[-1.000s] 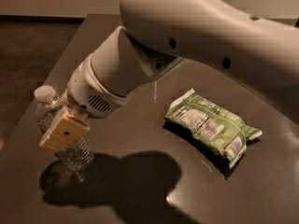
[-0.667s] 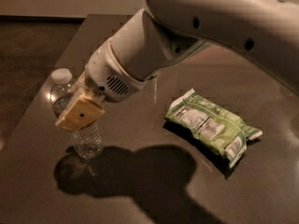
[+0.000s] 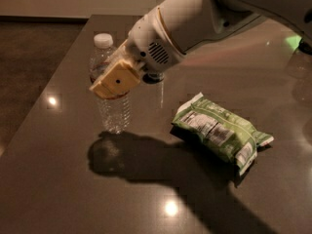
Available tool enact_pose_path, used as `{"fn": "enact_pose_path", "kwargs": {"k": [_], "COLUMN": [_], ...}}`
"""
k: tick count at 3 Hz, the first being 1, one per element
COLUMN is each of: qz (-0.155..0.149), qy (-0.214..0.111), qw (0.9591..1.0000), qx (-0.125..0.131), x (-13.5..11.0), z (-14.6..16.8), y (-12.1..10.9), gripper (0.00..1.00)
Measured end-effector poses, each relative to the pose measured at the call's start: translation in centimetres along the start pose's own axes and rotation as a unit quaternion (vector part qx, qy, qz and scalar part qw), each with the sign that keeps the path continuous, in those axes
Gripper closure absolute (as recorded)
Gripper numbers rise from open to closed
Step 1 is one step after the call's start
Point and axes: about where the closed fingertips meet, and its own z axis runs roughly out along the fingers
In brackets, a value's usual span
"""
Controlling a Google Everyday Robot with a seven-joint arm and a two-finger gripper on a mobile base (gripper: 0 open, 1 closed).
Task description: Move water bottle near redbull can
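The water bottle [image 3: 113, 108] is clear and ribbed, with a white cap and a dark label band. It stands upright at the left of the dark table [image 3: 58, 189], and its base seems to hang just above the surface, over its shadow. My gripper [image 3: 110, 84] is shut on the bottle's upper body, with one tan finger pad [image 3: 117, 79] across the label. The white arm [image 3: 195, 13] reaches in from the upper right. The redbull can is mostly hidden behind the gripper. A small dark part of it shows under the wrist.
A green snack bag [image 3: 219, 130] lies flat on the table, right of centre. The table's left edge [image 3: 44, 111] runs close to the bottle, with floor beyond it. The arm's shadow covers the table in front of the bottle.
The gripper has carried the bottle to the right and farther back over the table. The arm swung the same way. The snack bag has not moved.
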Motion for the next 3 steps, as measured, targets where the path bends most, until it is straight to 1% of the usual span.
{"fn": "enact_pose_path", "kwargs": {"k": [1, 2, 3], "qz": [0.000, -0.004, -0.005], "qy": [0.000, 0.007, 0.003], "qw": [1.0000, 0.9999, 0.9993], "qx": [0.000, 0.007, 0.037], "x": [0.0, -0.1, -0.2], "z": [0.0, 0.0, -0.2], "y": [0.0, 0.1, -1.4], "gripper": [1.00, 1.00, 1.00]}}
